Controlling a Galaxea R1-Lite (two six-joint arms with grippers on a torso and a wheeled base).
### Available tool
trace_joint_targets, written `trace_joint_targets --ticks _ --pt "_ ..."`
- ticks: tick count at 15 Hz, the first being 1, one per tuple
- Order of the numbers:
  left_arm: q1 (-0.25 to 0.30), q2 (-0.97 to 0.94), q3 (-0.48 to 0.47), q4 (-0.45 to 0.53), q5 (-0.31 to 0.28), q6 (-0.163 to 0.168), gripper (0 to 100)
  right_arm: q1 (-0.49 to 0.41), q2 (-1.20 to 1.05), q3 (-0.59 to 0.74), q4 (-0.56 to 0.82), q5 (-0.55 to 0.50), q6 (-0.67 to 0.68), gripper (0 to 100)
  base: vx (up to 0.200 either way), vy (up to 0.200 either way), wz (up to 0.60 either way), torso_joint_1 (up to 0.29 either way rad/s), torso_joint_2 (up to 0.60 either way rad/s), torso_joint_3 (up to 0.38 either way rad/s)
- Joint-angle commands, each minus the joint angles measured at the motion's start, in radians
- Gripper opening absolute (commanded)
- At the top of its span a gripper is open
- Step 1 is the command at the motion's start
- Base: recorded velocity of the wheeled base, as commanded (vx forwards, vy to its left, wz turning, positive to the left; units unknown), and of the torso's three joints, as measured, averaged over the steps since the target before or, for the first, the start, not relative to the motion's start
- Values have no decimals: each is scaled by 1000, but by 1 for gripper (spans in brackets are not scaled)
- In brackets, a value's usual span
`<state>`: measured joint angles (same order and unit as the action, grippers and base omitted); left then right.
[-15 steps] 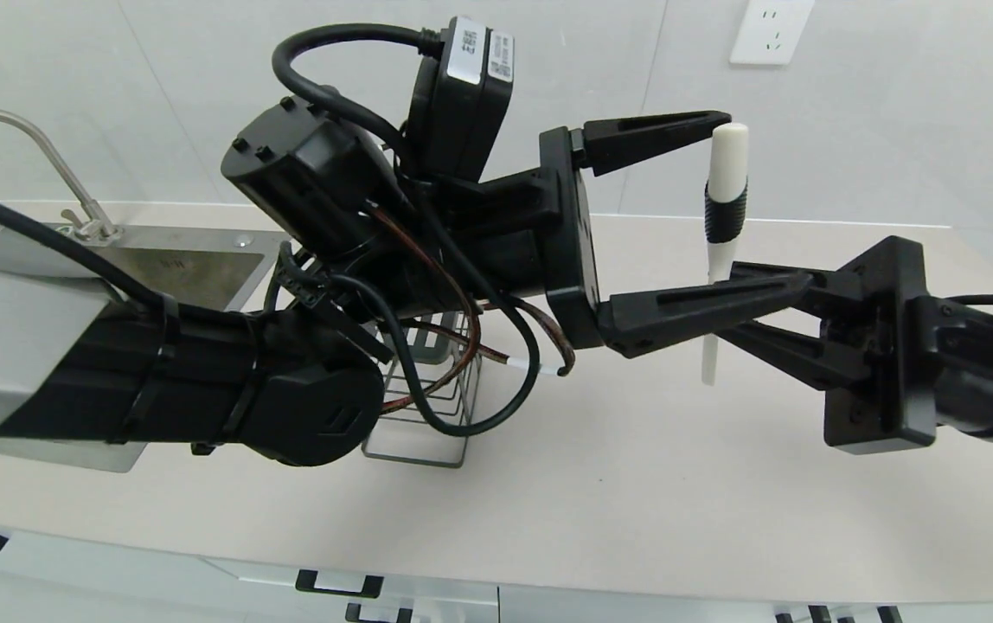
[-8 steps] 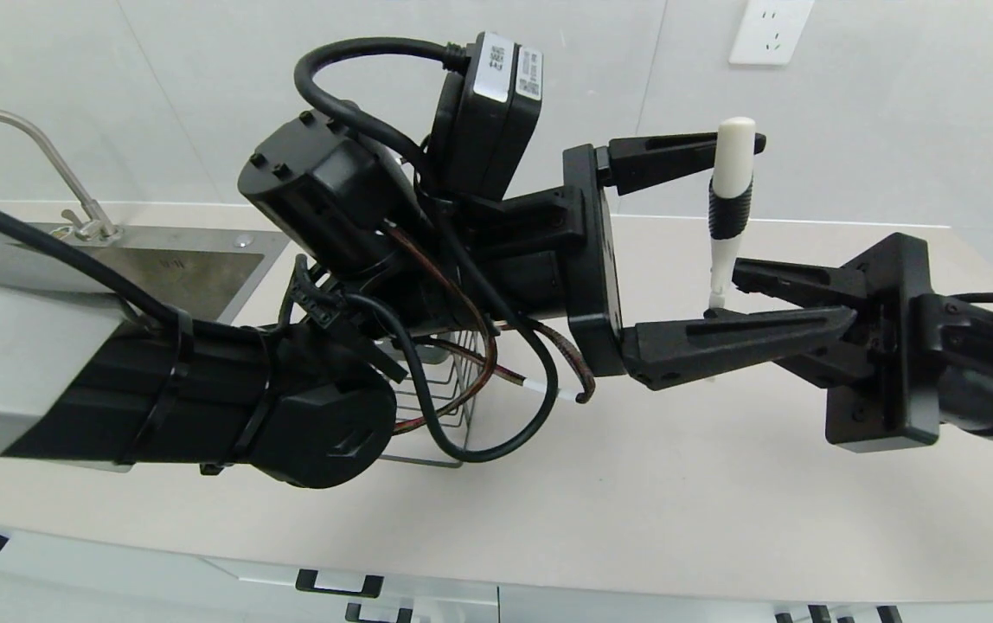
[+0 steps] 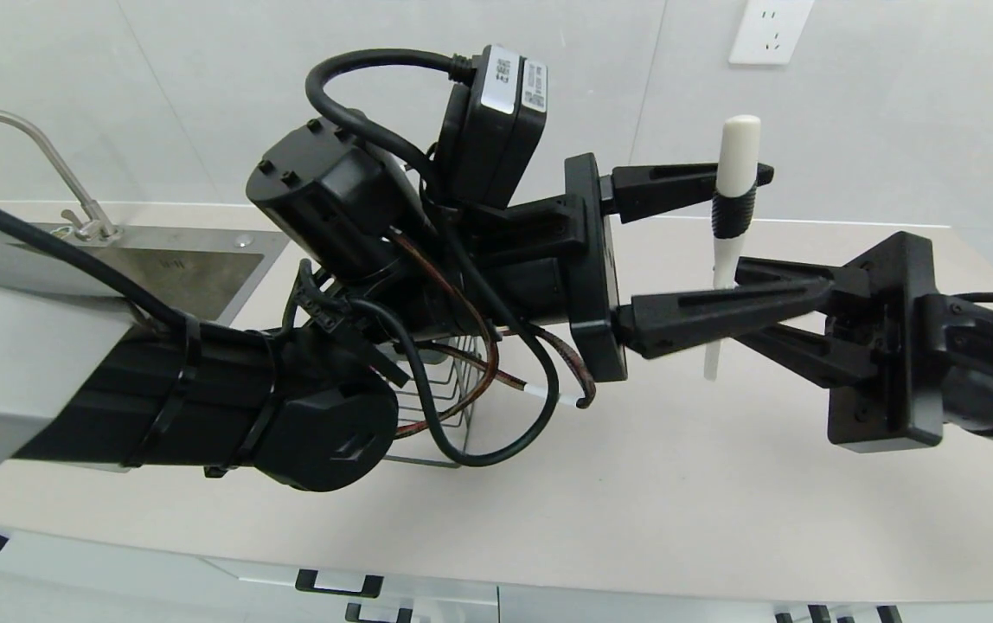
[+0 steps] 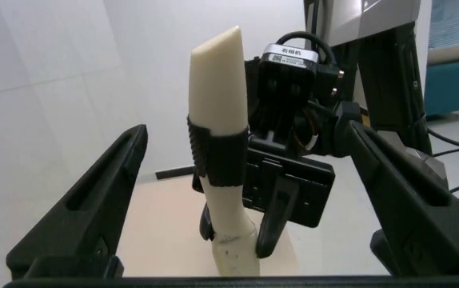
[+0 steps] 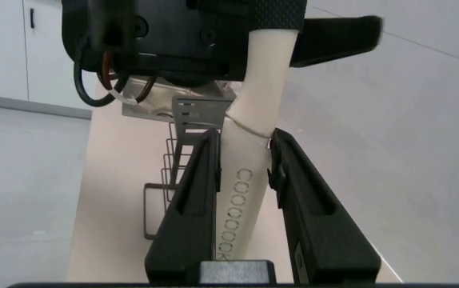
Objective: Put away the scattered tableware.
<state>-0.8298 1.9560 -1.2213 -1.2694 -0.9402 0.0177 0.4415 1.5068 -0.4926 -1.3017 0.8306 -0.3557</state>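
The white utensil (image 3: 737,143) was held upright above the surface (image 3: 635,502), gripped by the fingers of the right gripper (image 5: 245,172). The fingers of the left gripper (image 3: 795,235) were open around its handle. Stowing in the wire rack (image 3: 453,407) at left was judged not yet done.

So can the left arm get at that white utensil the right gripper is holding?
Probably yes. The left gripper is open with a finger on either side of the white utensil, which the right gripper holds upright, and nothing sits between them.
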Motion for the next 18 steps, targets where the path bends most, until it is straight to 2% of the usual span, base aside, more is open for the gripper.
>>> trace_joint_targets --ticks 1,3,4,7,11,13,15,16,18 --pt "0 -3 0 -2 0 1 0 2 0 -6 -8 1 0 0 0 0 0 0 0 0" --pt "0 -3 0 -4 0 2 0 -4 -2 -17 -18 2 0 0 0 0 0 0 0 0" --pt "0 -3 0 -5 0 2 0 -9 -4 -17 -16 4 0 100 0 0 0 0 0 0" --pt "0 -3 0 -4 9 2 0 -3 -2 -18 -31 -2 -6 100 0 0 0 0 0 0" --pt "17 -5 3 -4 37 7 0 -7 -74 62 -37 -8 -11 100 0 0 0 0 0 0" --pt "24 -15 23 -5 37 10 0 -9 -111 109 -37 -8 -11 100 0 0 0 0 0 0" --pt "40 -52 88 -15 38 11 0 -41 -200 167 -37 -11 -12 100 0 0 0 0 0 0" --pt "47 -83 121 -33 38 11 0 -99 -260 196 -37 -10 -12 0 0 0 0 0 0 0" --pt "66 -144 195 -39 38 11 0 -184 -376 238 -7 -31 8 0 0 0 0 0 0 0"
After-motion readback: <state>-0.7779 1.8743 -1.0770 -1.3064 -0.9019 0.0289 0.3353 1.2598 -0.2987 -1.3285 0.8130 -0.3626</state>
